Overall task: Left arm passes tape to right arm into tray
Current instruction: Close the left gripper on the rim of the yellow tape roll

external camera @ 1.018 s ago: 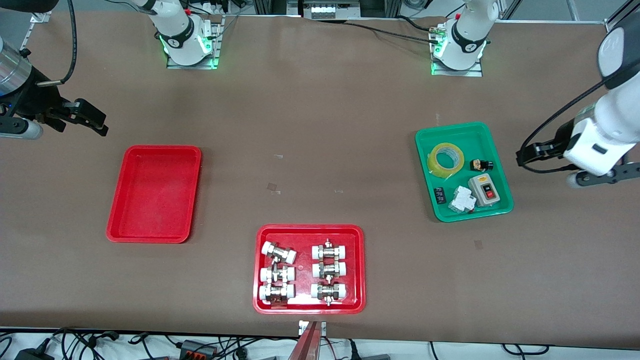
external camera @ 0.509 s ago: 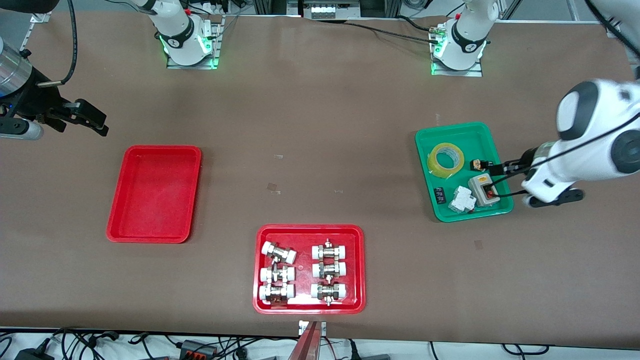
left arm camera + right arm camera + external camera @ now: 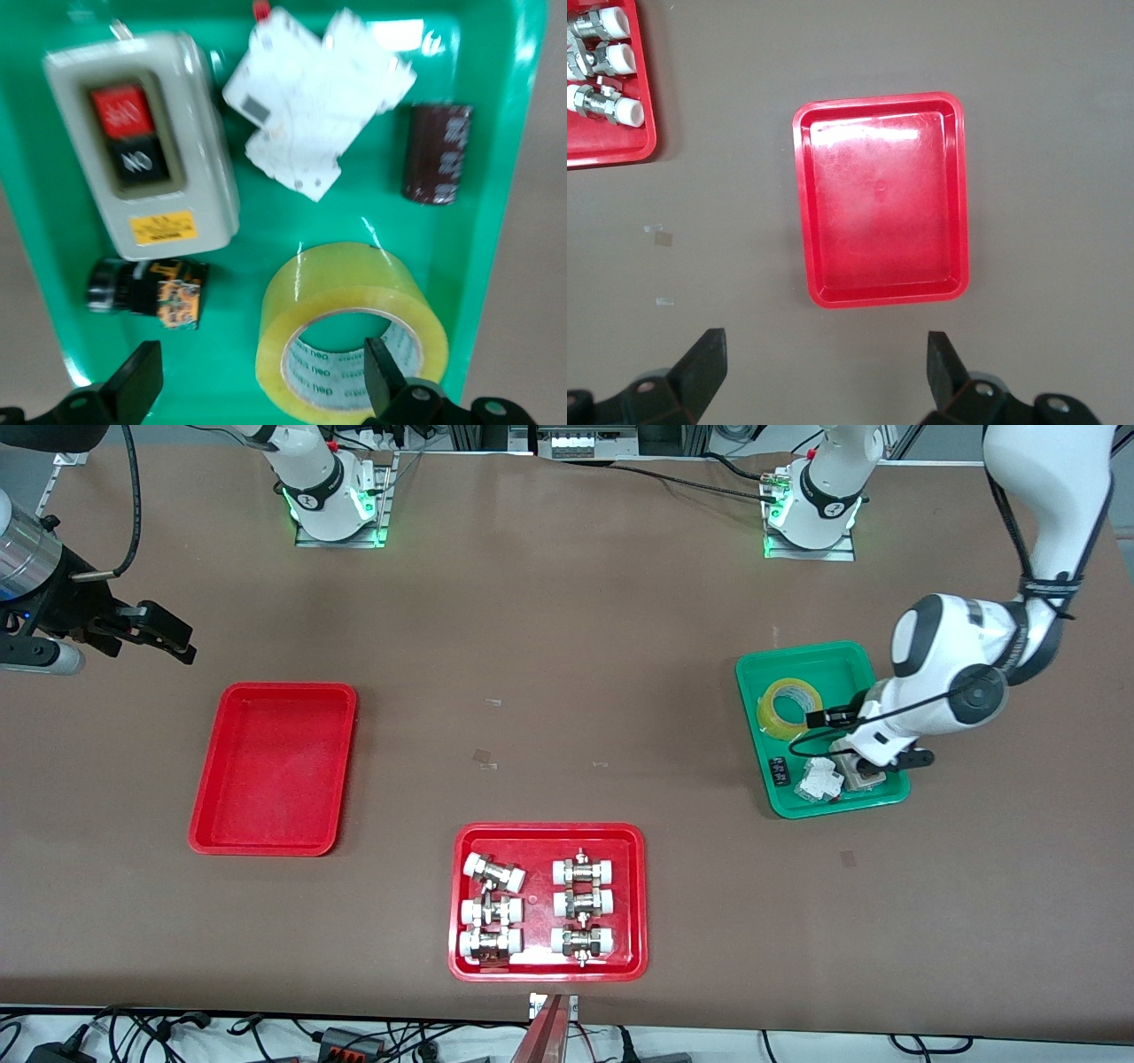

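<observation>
Two grippers, both spread and empty. Left gripper (image 3: pixel 257 394) hangs over the green tray (image 3: pixel 873 793) near the left arm's end; the tape (image 3: pixel 788 707) lies inside it. Right gripper (image 3: pixel 824 372) waits near the red tray (image 3: pixel 208 837).

Risk: crowding; a finger (image 3: pixel 385 376) may snag the capacitor (image 3: pixel 438 152). Only the left wrist view shows one finger over the core.
</observation>
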Available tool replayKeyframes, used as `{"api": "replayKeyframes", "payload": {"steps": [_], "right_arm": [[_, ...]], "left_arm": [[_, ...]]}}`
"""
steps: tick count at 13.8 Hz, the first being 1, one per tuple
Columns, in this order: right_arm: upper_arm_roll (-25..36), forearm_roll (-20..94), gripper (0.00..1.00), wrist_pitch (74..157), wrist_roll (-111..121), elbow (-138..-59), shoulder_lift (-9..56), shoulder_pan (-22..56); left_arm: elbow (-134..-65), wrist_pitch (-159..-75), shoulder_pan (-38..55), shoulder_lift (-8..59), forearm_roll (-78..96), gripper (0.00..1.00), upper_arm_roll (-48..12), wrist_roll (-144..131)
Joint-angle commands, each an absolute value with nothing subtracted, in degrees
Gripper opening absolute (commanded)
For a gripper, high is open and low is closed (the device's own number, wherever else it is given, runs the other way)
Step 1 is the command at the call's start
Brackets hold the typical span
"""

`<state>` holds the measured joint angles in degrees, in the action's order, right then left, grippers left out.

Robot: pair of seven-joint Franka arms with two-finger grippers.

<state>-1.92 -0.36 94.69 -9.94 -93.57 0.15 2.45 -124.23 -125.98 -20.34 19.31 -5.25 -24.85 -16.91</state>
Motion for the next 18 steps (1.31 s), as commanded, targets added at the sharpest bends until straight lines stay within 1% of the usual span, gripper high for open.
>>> {"api": "replayKeyframes", "payload": {"steps": [1, 5, 7, 9, 11, 14, 15, 17, 18], "right_arm": [[-2.1, -1.0, 1.0, 93.3, -11.0, -92.1, 0.5, 2.6], [-2.2, -1.1, 1.0, 93.3, -11.0, -92.1, 0.5, 2.6], [-2.2, -1.0, 1.0, 93.3, -11.0, -92.1, 0.5, 2.6], [-2.2, -1.1, 1.0, 93.3, -11.0, -92.1, 0.5, 2.6], [-2.2, -1.1, 1.0, 93.3, -11.0, -92.1, 0.5, 2.6], [-2.2, -1.1, 1.0, 93.3, -11.0, -92.1, 0.5, 2.6], [-2.2, -1.1, 1.0, 93.3, -11.0, -92.1, 0.5, 2.6], [-2.2, -1.1, 1.0, 93.3, -11.0, -92.1, 0.6, 2.6], [-2.2, -1.1, 1.0, 93.3, -11.0, -92.1, 0.6, 2.6]], "left_arm": [[-129.5, -130.6, -20.9, 17.4, -4.2, 1.0, -25.2, -17.0], [-130.3, -132.2, -20.0, 17.8, -4.5, 1.0, -25.8, -19.2], [-130.3, -132.2, -20.1, 18.4, -4.7, 0.94, -25.7, -19.1], [-130.5, -132.2, -20.1, 18.5, -5.1, 0.73, -25.7, -19.1], [-130.5, -132.5, -20.1, 18.6, -5.2, 0.7, -25.6, -19.1], [-130.5, -133.2, -20.3, 19.1, -5.3, 0.46, -25.6, -18.5], [-130.5, -133.2, -20.3, 19.2, -5.3, 0.3, -25.7, -18.5], [-130.5, -133.0, -20.4, 19.0, -5.3, 0.09, -25.7, -18.5], [-130.5, -132.8, -20.4, 18.9, -5.3, 0.01, -25.7, -18.5]]}}
